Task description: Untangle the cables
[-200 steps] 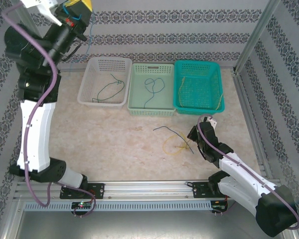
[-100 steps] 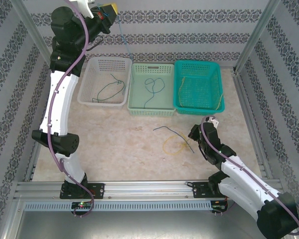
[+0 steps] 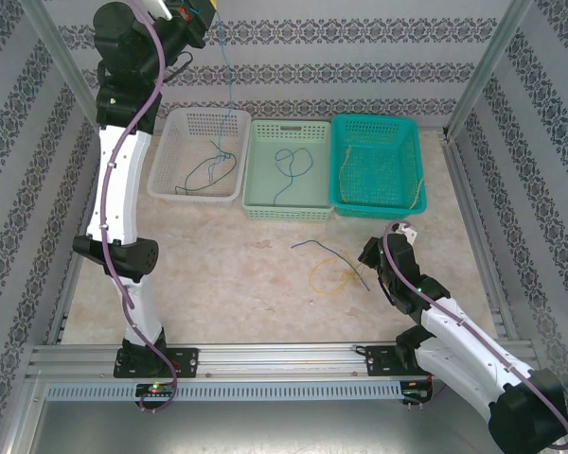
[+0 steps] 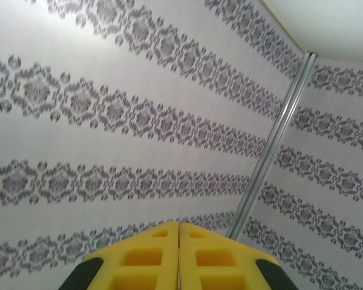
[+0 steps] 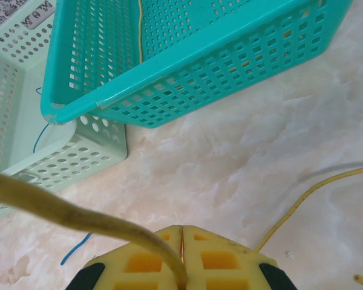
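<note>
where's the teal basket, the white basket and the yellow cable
teal basket [image 3: 377, 210]: top external view, near wall
white basket [image 3: 194, 196]: top external view, near rim
yellow cable [image 5: 63, 212]: right wrist view, close-up stretch at lower left

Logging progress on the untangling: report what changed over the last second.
The left arm swung upright, carrying the left gripper rightward; the blue cable hanging from it now dangles over the white basket. The right gripper stayed shut on the yellow cable; the green basket and the teal basket stayed put.
</note>
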Available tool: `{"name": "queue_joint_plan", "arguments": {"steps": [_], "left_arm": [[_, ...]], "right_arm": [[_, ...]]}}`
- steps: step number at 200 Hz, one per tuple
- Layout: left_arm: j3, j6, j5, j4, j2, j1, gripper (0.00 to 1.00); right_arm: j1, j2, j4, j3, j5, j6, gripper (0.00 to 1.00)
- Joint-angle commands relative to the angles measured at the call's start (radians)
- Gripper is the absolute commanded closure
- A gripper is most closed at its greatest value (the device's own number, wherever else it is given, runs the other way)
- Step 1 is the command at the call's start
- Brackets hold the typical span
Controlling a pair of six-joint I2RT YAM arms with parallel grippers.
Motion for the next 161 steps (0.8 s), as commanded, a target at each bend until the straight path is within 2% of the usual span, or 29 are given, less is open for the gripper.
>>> {"name": "queue_joint_plan", "arguments": {"steps": [1,77,140,161], "left_arm": [[0.068,-0.04,-0.003,0.075,-0.025,0.012,0.93],[0.047,-0.189,0.074,0.293,-0.007,0.012,0.93],[0.022,-0.171,0.108,0.238,0.057,0.012,0.93],[0.021,-0.221,0.13,0.275,0.102,0.012,0.93]], "right_arm": [[-0.004,0.014,0.01,0.003,0.03,0.003,1.0],[-0.005,0.024,0.017,0.015,0.026,-0.007,1.0],[-0.005,0.005,0.008,0.009,0.028,-0.003,1.0],[-0.007,-0.007,-0.004,0.008,0.032,-0.006,1.0]]}}
